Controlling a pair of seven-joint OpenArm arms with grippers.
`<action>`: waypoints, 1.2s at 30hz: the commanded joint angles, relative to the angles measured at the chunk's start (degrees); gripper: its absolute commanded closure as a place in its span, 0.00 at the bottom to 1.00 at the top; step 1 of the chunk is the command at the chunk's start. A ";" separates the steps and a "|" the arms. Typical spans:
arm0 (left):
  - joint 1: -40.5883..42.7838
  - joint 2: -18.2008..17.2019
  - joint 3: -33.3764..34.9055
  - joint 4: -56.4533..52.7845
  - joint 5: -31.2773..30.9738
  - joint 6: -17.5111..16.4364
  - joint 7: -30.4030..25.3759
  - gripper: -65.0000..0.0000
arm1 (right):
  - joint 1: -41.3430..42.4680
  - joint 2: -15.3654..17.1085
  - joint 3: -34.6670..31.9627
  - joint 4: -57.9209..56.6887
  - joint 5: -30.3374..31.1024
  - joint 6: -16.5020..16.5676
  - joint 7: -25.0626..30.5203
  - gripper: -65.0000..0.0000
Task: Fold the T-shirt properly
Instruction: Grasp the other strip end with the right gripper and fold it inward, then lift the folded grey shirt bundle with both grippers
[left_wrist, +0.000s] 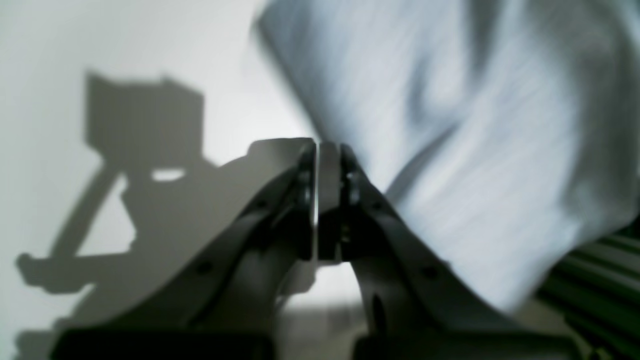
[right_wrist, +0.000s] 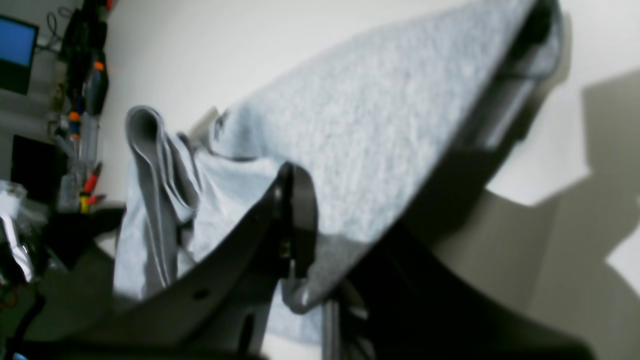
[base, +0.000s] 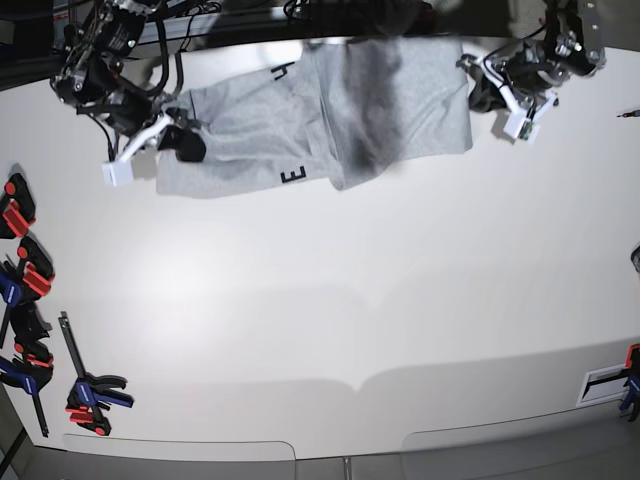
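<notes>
Clamps: nearest you in the base view, a bunch of red, blue and black clamps (base: 30, 300) sits along the edge of the table (base: 330, 300), well apart from the T-shirt and on the side of the arm with the right wrist camera.

Table: white and plain between the clamps and the T-shirt; you can see arm shadows on it in both wrist views.

T-shirt: the grey T-shirt (base: 310, 110) is at the far edge of the table, stretched between your two arms, with one part doubled over the rest. A black letter shows at its near hem, another near the far edge.

Right gripper: your right gripper (right_wrist: 300, 225) is clamped on an edge of the T-shirt, which bunches into loose folds beside it.

Left gripper: your left gripper (left_wrist: 327, 200) has its jaws pressed together. The T-shirt hangs right against one finger, but the view is blurry, so you can't tell if any cloth is actually pinched.

Beyond the T-shirt: dark gear and cables past the table edge, too dim to make out.
</notes>
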 joint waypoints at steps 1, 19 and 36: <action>0.79 -0.37 -0.28 -0.42 -0.72 0.57 -1.68 1.00 | 0.68 0.44 -0.52 2.14 3.10 0.15 0.83 1.00; 1.22 2.54 -0.26 -8.15 -0.72 0.48 -4.59 1.00 | -0.44 -14.08 -41.53 10.73 -11.56 0.44 5.16 1.00; 1.22 2.54 -0.26 -8.15 -0.74 0.48 -4.59 1.00 | -0.42 -14.08 -64.08 8.92 -28.04 -4.17 17.14 1.00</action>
